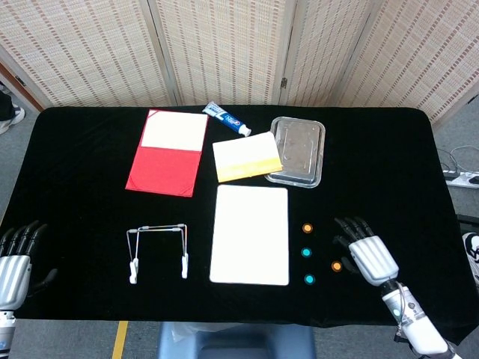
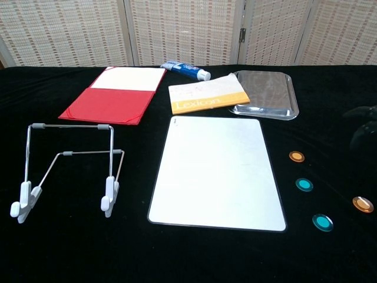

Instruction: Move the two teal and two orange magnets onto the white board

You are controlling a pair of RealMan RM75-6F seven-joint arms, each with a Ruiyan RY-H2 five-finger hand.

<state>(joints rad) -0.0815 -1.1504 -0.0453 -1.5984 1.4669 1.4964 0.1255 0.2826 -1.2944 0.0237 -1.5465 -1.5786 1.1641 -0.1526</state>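
Magnets lie off my white board (image 1: 250,234), which sits flat at the middle of the black bench (image 1: 82,149). My right hand (image 1: 368,256) hovers just right of them, fingers (image 1: 349,226) spread and holding nothing; my left hand (image 1: 13,265) waits at the bench's near left edge, fingers apart, empty. Right of the board run an orange magnet (image 1: 307,228), a teal magnet (image 1: 306,253) and a second teal magnet (image 1: 310,280); the second orange magnet (image 1: 336,266) lies beside my right hand.
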